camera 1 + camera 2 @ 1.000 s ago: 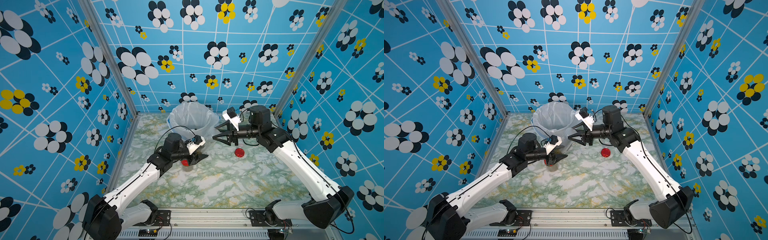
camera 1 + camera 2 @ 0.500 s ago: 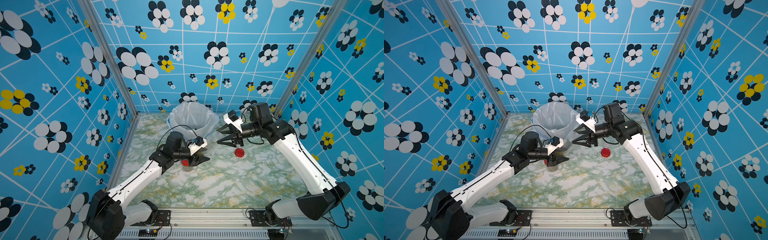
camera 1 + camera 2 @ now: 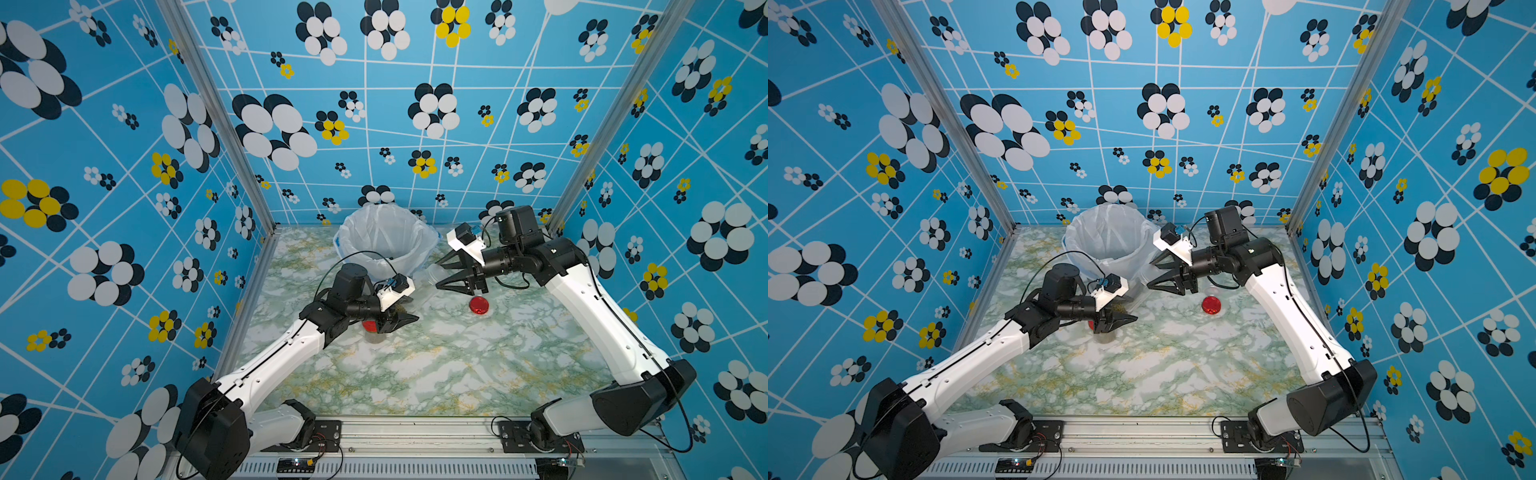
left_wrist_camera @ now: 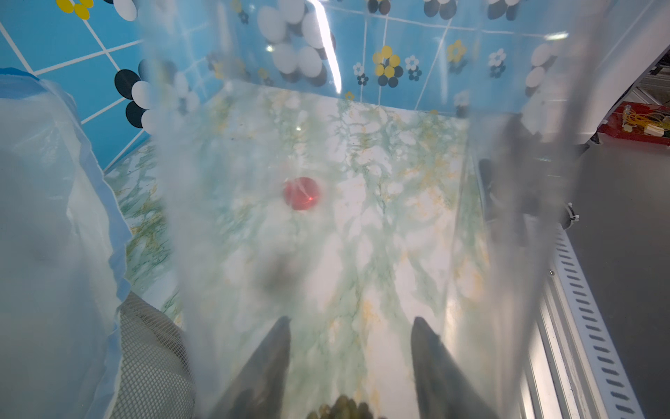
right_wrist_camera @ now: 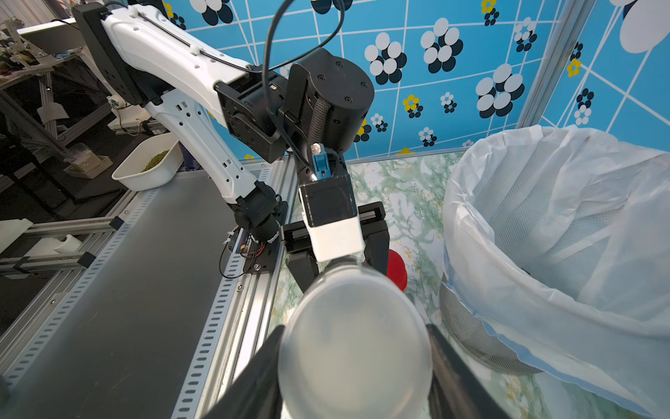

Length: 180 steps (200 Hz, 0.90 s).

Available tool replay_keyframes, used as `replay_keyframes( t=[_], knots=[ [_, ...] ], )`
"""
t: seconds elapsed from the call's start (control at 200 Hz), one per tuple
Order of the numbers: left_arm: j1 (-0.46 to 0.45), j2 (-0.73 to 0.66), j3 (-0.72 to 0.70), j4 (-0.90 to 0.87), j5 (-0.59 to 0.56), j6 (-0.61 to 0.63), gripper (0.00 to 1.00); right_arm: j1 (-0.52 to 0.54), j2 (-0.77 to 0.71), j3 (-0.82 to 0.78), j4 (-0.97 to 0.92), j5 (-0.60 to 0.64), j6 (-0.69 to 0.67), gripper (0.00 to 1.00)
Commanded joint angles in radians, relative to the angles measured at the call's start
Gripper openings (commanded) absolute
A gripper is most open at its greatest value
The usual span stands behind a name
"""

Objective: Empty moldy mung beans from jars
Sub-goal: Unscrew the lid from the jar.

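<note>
Right wrist cam: right gripper (image 5: 354,328) clamped on the clear jar (image 5: 355,348), at 4 o'clock off the lined bin (image 3: 347,237) in a top view, so I'd get its mouth over the rim before tipping.

- The gap between the jaws of the right gripper (image 3: 436,275) is filled by a clear jar (image 5: 355,341).
- Ahead of those jaws, the path is blocked by the left arm's camera housing (image 3: 395,291).
- To one side of them the lined bin (image 3: 345,249) is set close; below them a loose red lid (image 3: 478,305) is seen.
- Between the jaws of the left gripper (image 3: 413,320), a clear jar is held; a red-lidded jar (image 3: 371,330) is tucked under their base.
</note>
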Motion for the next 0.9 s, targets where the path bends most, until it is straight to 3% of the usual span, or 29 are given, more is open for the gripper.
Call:
replay_keyframes(
  t=[0.0, 0.09, 0.17, 0.32, 0.495, 0.66, 0.894],
  knots=[
    [0.021, 0.0, 0.019, -0.019, -0.075, -0.049, 0.33, -0.025, 0.023, 0.034, -0.052, -0.017, 0.021, 0.7],
    [0.003, -0.005, 0.027, -0.027, -0.12, -0.05, 0.32, -0.024, 0.0, -0.016, 0.138, -0.001, 0.225, 0.91],
    [-0.025, -0.016, 0.047, -0.055, -0.156, -0.041, 0.32, -0.024, -0.028, -0.064, 0.28, 0.024, 0.371, 0.92],
    [-0.05, -0.079, 0.007, 0.039, -0.218, -0.093, 0.32, -0.019, -0.04, -0.048, 0.344, 0.263, 0.635, 0.91],
    [-0.081, -0.125, -0.003, 0.04, -0.333, -0.077, 0.32, 0.024, -0.042, 0.009, 0.259, 0.352, 0.717, 0.89],
    [-0.107, -0.11, 0.013, 0.004, -0.391, -0.059, 0.32, 0.054, -0.05, 0.005, 0.264, 0.293, 0.782, 0.9],
    [-0.135, -0.08, 0.036, -0.032, -0.481, -0.039, 0.32, 0.067, -0.021, 0.011, 0.219, 0.31, 0.786, 0.88]
  ],
)
